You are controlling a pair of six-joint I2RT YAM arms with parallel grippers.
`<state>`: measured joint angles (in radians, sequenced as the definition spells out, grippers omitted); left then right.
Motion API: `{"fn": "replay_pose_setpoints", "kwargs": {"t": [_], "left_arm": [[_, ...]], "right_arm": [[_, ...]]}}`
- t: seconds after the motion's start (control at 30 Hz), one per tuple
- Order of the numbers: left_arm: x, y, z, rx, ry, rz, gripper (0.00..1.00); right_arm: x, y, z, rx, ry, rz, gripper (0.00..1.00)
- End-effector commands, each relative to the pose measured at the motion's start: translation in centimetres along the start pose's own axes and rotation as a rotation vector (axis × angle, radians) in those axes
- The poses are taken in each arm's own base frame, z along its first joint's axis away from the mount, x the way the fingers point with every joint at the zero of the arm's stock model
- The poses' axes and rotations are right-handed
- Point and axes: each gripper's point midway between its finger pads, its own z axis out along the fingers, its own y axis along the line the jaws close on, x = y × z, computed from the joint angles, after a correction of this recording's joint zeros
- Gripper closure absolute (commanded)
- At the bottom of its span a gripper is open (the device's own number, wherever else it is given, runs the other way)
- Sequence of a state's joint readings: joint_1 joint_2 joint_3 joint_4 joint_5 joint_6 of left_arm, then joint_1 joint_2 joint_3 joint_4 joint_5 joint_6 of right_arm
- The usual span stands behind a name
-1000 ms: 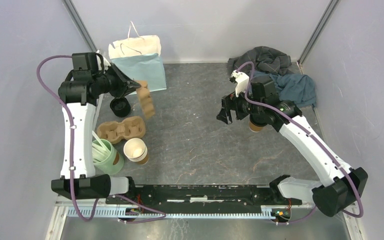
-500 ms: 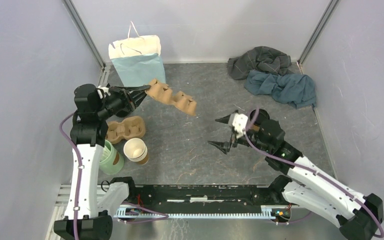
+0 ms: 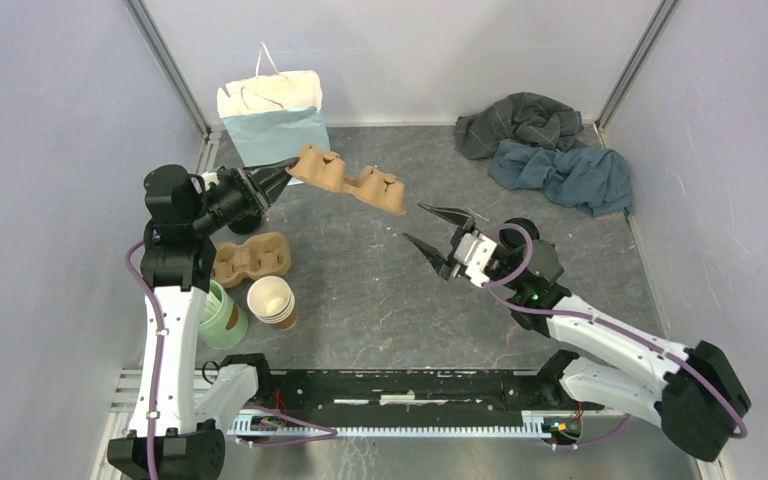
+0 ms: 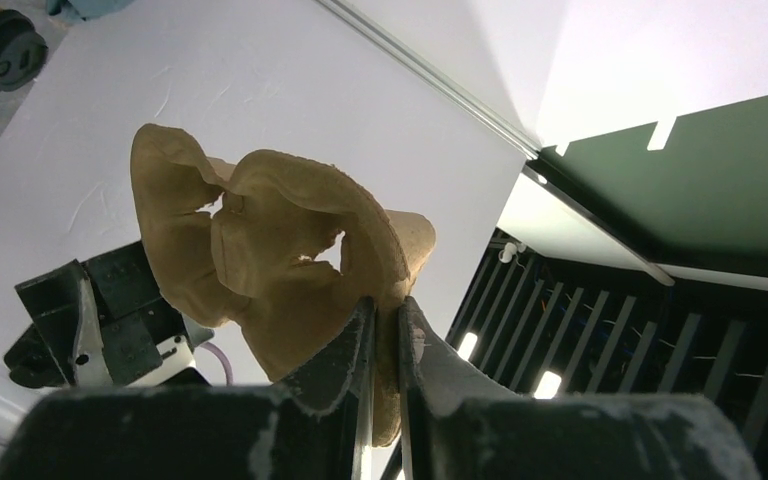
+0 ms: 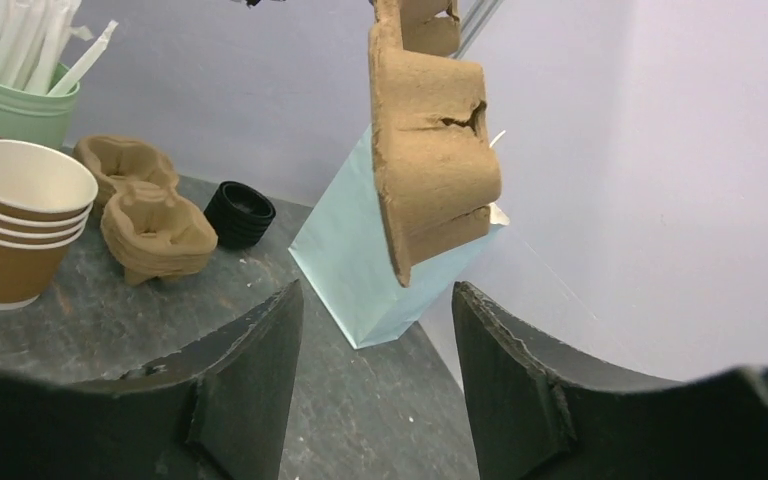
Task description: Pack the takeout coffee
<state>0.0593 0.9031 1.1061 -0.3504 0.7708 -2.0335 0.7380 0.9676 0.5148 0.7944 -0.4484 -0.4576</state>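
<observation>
The left hand [image 3: 282, 172] pinches a brown moulded-pulp cup carrier [image 3: 352, 182] aloft. The right hand [image 3: 415, 224] gapes empty above the mottled grey worktop [image 3: 380, 295].

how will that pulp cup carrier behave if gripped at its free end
Probably stiff and light: the cup carrier juts straight out from the left pincer, pinched at one edge, without sagging. Its rough pulp likely resists slipping, but the thin ragged rim might crumple under a hard squeeze.
</observation>
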Motion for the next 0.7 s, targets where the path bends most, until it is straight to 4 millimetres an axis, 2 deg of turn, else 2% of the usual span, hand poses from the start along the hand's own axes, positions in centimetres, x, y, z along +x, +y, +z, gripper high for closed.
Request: {"fn": "replay_pose_setpoints", "kwargs": {"t": [0.0, 0.27, 0.5, 0.67], "left_arm": [[2.5, -2.7, -0.6, 0.046, 0.086, -0.043, 0.98], [3.0, -3.3, -0.6, 0.06, 0.111, -0.038, 0.98], [3.1, -3.3, -0.8, 0.063, 0.113, -0.039, 0.98], [3.0, -3.3, -0.8, 0.066, 0.109, -0.039, 0.98]], "right_arm": [[-4.2, -3.2, 1.5, 0.116, -0.191, -0.031, 0.39], [-3.5, -3.5, 1.8, 0.157, -0.205, -0.003, 0.47], [-2.1, -3.5, 2.9, 0.155, -0.185, 0.021, 0.51], [-1.9, -3.7, 3.6, 0.162, -0.194, 0.032, 0.55]]}}
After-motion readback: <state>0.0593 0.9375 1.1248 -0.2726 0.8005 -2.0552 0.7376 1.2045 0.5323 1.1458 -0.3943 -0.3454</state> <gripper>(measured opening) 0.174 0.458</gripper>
